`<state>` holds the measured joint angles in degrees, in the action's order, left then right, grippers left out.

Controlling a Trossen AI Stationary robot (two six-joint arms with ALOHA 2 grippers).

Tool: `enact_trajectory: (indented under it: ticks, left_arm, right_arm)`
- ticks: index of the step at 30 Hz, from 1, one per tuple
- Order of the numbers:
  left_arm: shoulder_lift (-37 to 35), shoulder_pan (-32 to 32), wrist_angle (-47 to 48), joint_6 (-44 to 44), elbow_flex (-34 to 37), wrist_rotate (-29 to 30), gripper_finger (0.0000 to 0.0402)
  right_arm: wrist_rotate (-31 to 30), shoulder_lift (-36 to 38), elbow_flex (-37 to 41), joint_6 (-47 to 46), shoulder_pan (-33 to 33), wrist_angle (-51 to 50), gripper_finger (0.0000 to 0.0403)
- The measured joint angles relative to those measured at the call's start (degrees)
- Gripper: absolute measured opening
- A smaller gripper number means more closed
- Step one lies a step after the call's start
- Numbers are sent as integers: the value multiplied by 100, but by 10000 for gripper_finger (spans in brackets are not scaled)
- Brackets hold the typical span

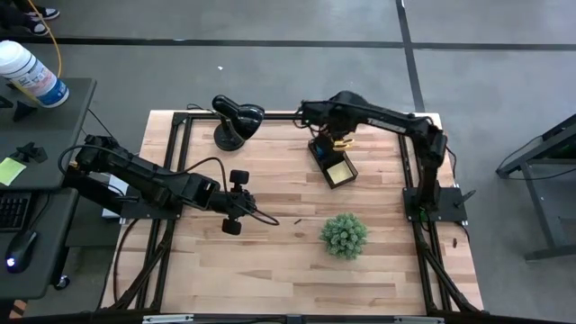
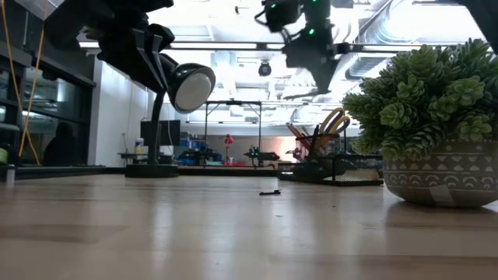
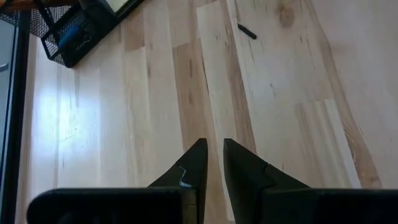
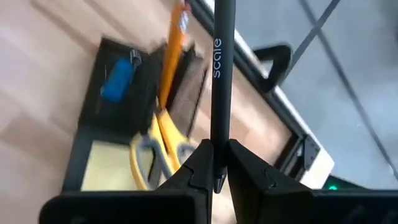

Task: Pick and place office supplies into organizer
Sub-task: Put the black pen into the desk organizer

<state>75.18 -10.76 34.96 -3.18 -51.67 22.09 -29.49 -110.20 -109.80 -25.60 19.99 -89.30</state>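
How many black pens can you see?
1: one pen gripped by the right gripper above the organizer; a small dark bit, too short for a pen, lies on the table. Others may hide inside.
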Motion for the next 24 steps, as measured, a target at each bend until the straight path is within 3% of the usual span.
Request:
enact_trajectory:
  ticks: [5, 13, 20, 24]
  left_arm:
    - [0, 0, -5, 0, -1, 133, 42]
    - [2, 0, -20, 0, -1, 154, 42]
    - [2, 0, -20, 0, -1, 154, 42]
    - [2, 0, -20, 0, -1, 193, 42]
  right_arm:
    - [1056, 462, 2, 222, 90, -69, 30]
    - [2210, 663, -2, 136, 377, -70, 23]
    - [1990, 663, -2, 163, 562, -69, 23]
    - [1375, 663, 0, 244, 552, 216, 23]
